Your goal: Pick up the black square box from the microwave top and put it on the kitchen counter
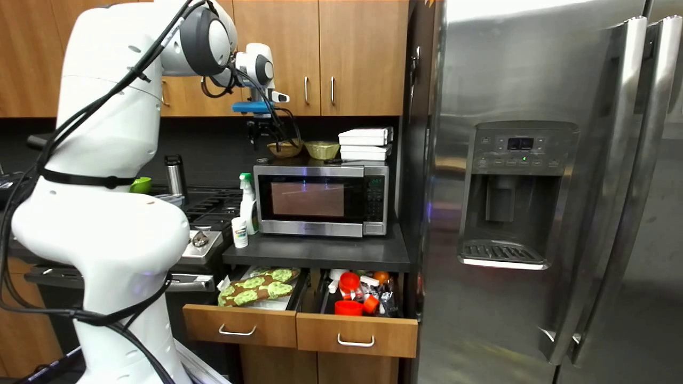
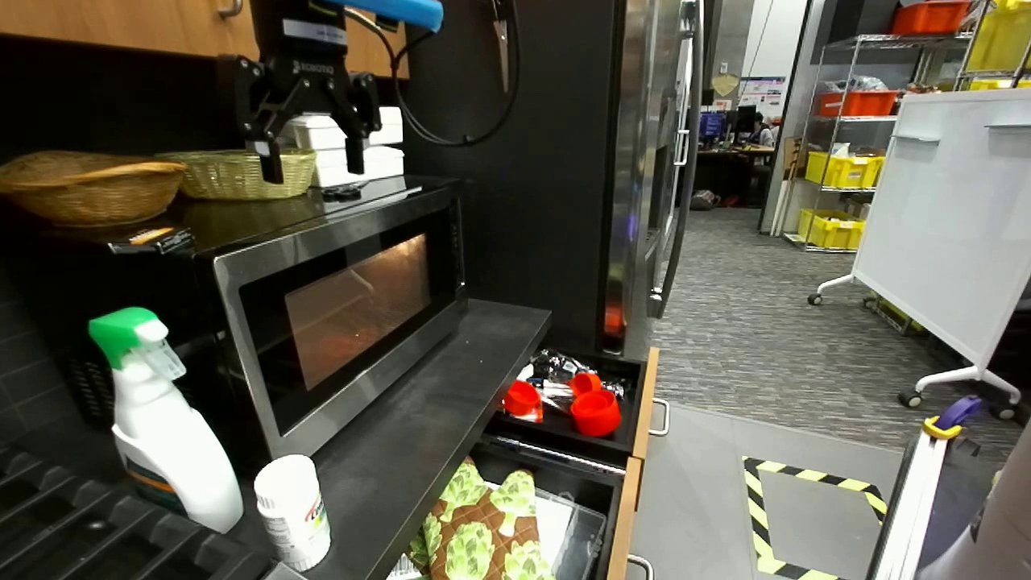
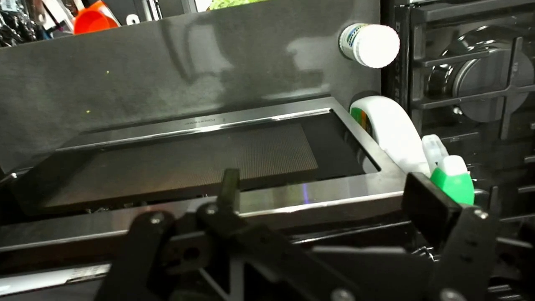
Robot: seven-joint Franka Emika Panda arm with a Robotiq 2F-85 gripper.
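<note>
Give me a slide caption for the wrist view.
Open fingers above the microwave; a spray bottle and white jar stand on the counter.

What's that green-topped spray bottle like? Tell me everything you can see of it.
The spray bottle looks like plastic: white, broad below and narrowing upward, with a green head and a pale, translucent trigger. A label low down shows dark green and orange; its wording can't be read. It stands upright on the kitchen counter, beside the microwave and apart from the white tub. Whether it touches the microwave, or how full it is, I can't tell.
</note>
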